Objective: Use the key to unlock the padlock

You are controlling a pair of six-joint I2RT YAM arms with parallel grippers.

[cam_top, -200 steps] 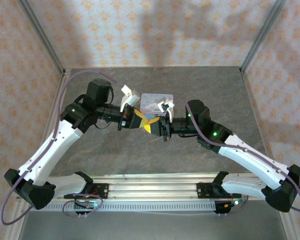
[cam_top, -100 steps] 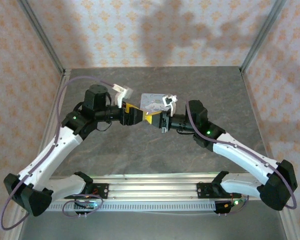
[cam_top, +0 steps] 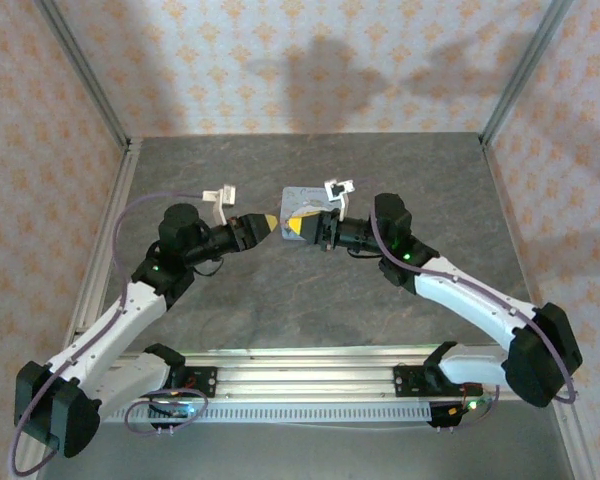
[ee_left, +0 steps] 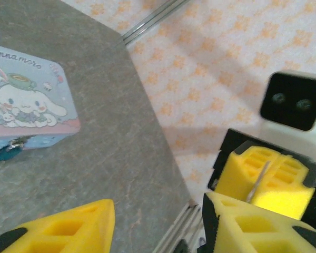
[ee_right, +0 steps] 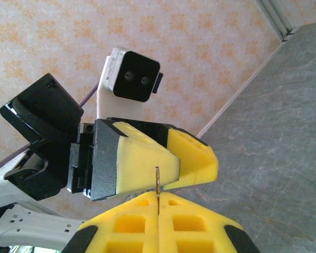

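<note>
My right gripper point(ee_right: 158, 203) is shut on the key point(ee_right: 157, 184), a thin pale metal blade sticking up from between its yellow pads. From above, the right gripper point(cam_top: 297, 228) hovers just in front of the pale blue cartoon tin point(cam_top: 305, 200). Facing it, a small gap away, my left gripper point(cam_top: 268, 222) is open with nothing in it; its yellow fingers point(ee_left: 68, 229) stand wide apart in the left wrist view. The tiny dark bluish padlock point(ee_left: 8, 150) hangs at the front edge of the tin point(ee_left: 26, 105), down on the table. The key point(ee_left: 257, 182) is not there.
The grey stone-patterned table point(cam_top: 310, 290) is enclosed by patterned walls and metal corner posts point(cam_top: 520, 70). The arms' mounting rail point(cam_top: 310, 375) runs along the near edge. The right arm's wrist camera point(ee_left: 295, 100) sits close to my left fingers.
The two grippers were pressed together; now they are apart. The left gripper has opened and drawn back to the left and lower, and the right gripper has moved toward the tin with the key.
</note>
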